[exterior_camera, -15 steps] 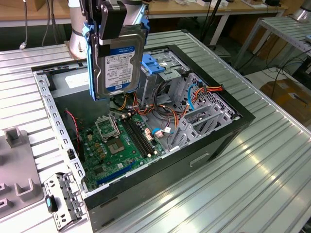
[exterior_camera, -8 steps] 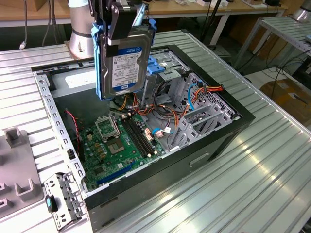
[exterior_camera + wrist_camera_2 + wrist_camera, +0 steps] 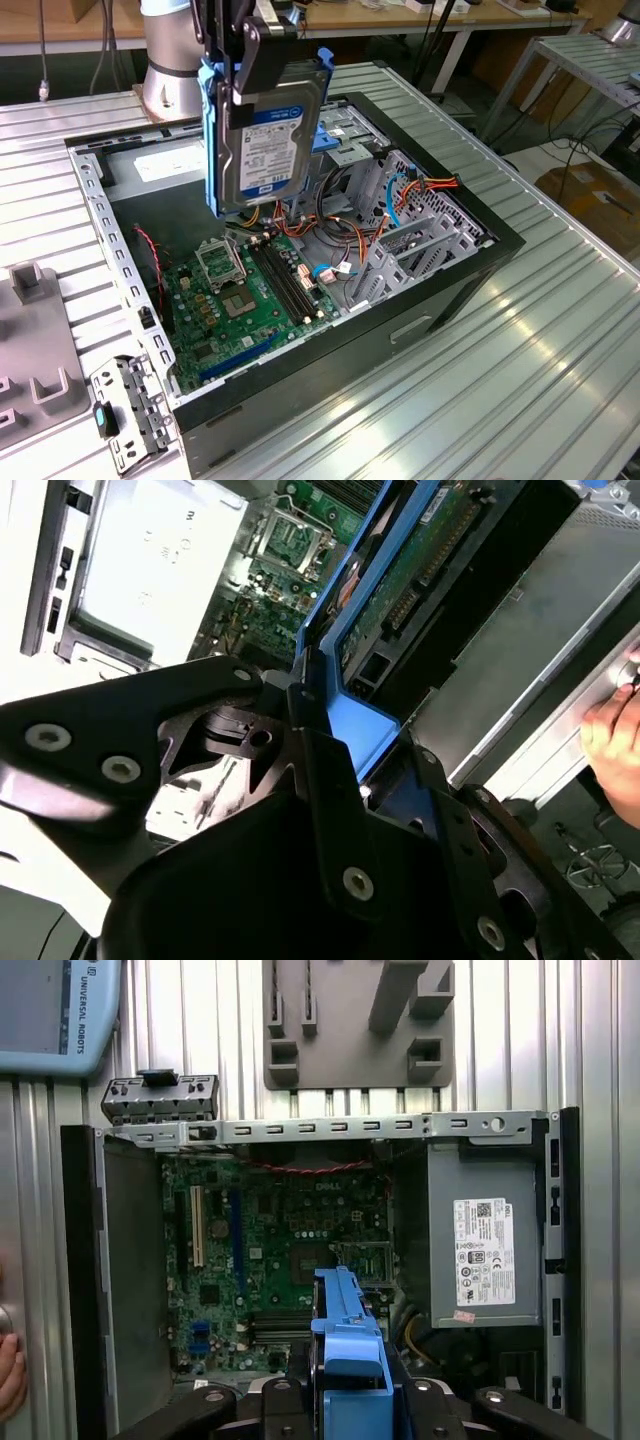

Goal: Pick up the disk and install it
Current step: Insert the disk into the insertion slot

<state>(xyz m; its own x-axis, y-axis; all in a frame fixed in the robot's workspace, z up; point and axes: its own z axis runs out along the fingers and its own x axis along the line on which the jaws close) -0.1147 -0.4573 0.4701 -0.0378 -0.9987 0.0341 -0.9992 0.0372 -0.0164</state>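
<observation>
You have the disk [image 3: 265,135] off the table, hanging upright from the gripper [image 3: 257,62], which is clenched on its upper end. On the exterior view's clock face its long axis runs nearly 12 to 6, with the lower end leaning a little toward 7. The label face is turned toward the camera. The lower end hangs over the open case [image 3: 480,265]; you cannot tell whether it is below the rim.

The disk is a flat rectangular slab with a dark metal casing, a glossy white-and-blue label and blue plastic rails down both long edges. The second wrist view shows its green circuit-board side. The first wrist view shows it edge-on, a blue rail between black bolted fingers [image 3: 300,1375].

The case is a black box lying on its side, open upward, on a ribbed aluminium table [image 3: 520,380].
- At 6 o'clock from the disk is a green motherboard [image 3: 250,290], lying flat.
- At 9 o'clock is a grey power-supply box [image 3: 150,170] with a white sticker.
- At 3 o'clock is a grey metal cage with a blue plastic top [image 3: 345,140].
- At 4 o'clock are orange and red cables [image 3: 340,225], loosely bundled.

Outside the case, a grey moulded fixture [image 3: 30,340] sits at 8 o'clock in the exterior view and a slotted metal bracket [image 3: 125,410] at 7. In the first wrist view a person's hand [image 3: 8,1375] is beside the case's outer wall.
</observation>
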